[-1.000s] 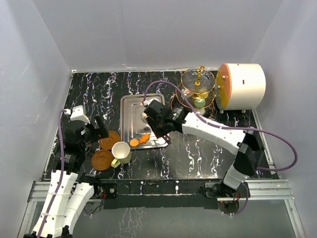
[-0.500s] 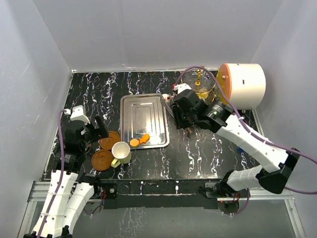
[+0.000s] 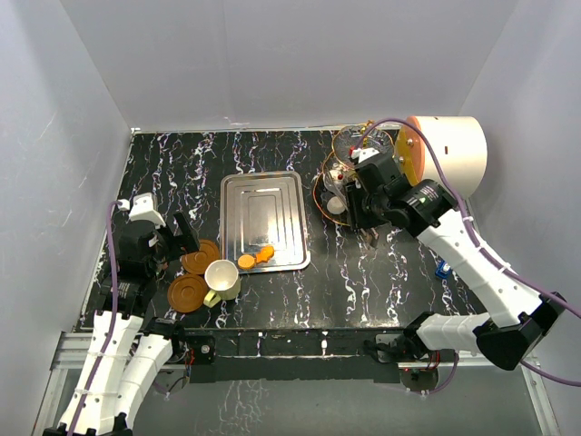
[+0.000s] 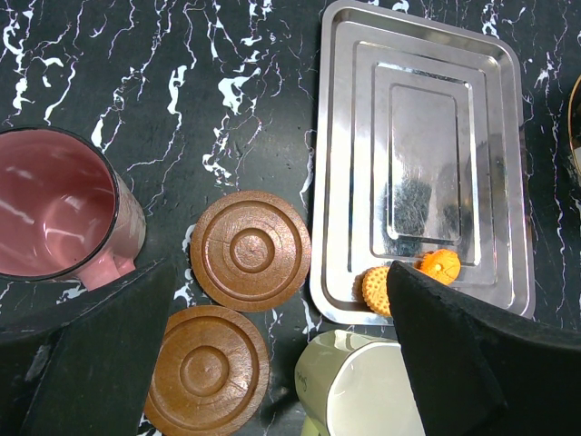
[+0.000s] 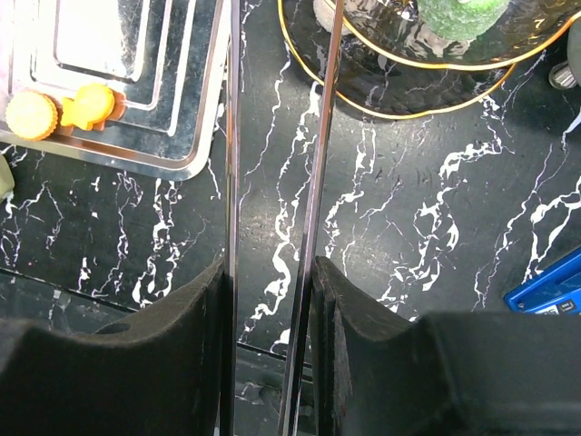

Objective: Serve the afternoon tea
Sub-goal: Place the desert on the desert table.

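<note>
Right gripper clamped on a pair of steel tongs, blades reaching ahead towards the three-tier stand.

Left of the blades, two orange cakes lie in the steel tray. Ahead, by the blade ends, a white cake sits at the stand's bottom tier. The tips leave the wrist view, so I cannot tell if it is pinched. A green cake rests one tier up. These cakes look light, soft and crumbly, so squeeze gently across the sides and set them down softly on the brittle glass. The left gripper gapes empty over two saucers, with the pink cup to its left and the cream cup beneath.
</note>
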`<state>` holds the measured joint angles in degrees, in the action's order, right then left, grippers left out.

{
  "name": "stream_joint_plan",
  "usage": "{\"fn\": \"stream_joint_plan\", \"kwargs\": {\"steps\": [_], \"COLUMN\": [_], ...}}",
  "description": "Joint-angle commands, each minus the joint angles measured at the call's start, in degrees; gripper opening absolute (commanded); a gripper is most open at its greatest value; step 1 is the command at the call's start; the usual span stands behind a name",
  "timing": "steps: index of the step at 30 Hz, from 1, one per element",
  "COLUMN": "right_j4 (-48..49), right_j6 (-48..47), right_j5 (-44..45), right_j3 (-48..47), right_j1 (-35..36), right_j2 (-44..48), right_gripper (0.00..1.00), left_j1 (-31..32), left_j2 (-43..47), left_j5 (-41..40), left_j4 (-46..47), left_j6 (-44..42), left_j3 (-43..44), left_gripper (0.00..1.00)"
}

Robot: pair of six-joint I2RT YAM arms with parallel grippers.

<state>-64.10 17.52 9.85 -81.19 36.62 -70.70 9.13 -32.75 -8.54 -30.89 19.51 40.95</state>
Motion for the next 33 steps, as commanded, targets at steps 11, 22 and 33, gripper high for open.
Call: {"fn": "stream_joint_plan", "kwargs": {"steps": [11,22,33], "right_j4": [1.9,2.7,4.5], "right_j6": [-3.4,-3.8,-4.7], "right_j5": [-2.1,-0.5,-0.1], "right_j3": [-0.2,1.5,2.7], "right_j1": [-5.6,-7.4,-8.8], "right_j2": [0.1,-1.2,-2.0], "right_gripper": [0.27,0.26,0.26], "left_j1": [0.1,0.1,0.1], "left_j2": [0.2,0.1,0.1], "left_j5": [0.7,0.8,0.8], "left_j4": [0.4,0.4,0.5], "left_j6": [-0.5,-0.5,-0.6], "left_j3": [1.4,1.4,1.4], "left_gripper": [0.99,0.99,0.99]}}
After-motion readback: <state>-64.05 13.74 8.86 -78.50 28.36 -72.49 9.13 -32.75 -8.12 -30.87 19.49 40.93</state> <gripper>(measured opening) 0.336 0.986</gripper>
